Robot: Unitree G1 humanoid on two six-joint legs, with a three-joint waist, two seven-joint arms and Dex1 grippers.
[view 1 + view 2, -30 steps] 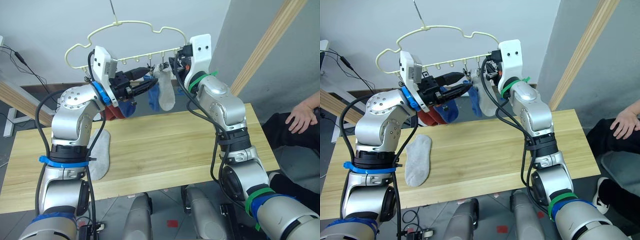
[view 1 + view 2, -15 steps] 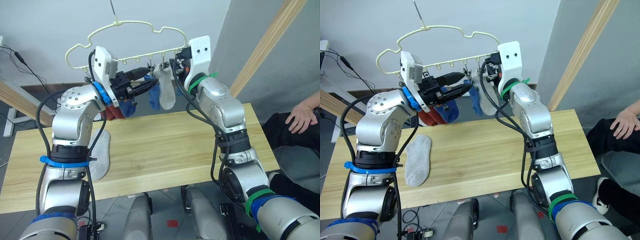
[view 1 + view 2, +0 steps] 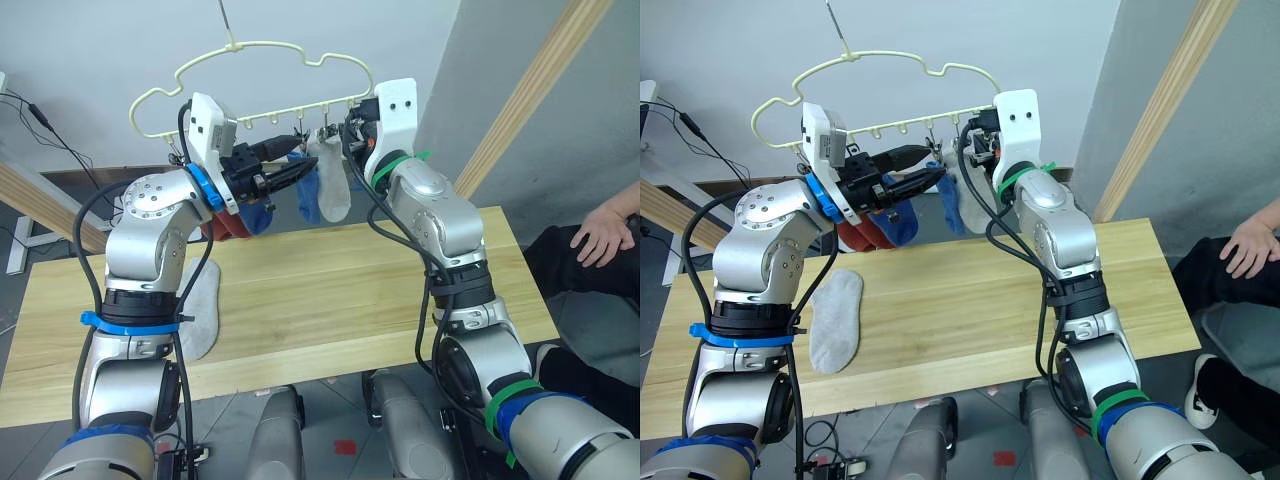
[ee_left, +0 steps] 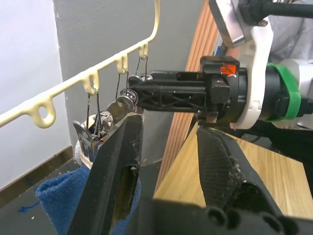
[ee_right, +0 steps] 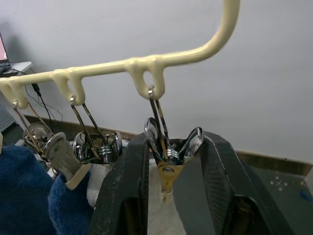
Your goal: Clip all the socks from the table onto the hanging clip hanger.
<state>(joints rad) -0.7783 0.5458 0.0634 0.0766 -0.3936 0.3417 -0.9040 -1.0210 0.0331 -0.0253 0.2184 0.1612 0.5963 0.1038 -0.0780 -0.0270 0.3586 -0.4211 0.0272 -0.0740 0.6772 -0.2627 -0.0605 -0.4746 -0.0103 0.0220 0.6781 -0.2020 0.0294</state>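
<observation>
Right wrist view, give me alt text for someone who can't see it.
The right gripper has its two black fingers on either side of a metal clip hanging from the pale yellow clip hanger. More clips hang along the same bar, with blue sock fabric below them, against a grey wall.

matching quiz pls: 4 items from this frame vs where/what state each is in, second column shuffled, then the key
Items:
1. grey sock
2. white sock
3. right gripper
4. clip hanger

States:
A. fingers around a metal clip
B. lying flat on the table
C. hanging by a thin hook
D. clipped up, dangling beside a blue sock

Pairs: 1-B, 2-D, 3-A, 4-C
</observation>
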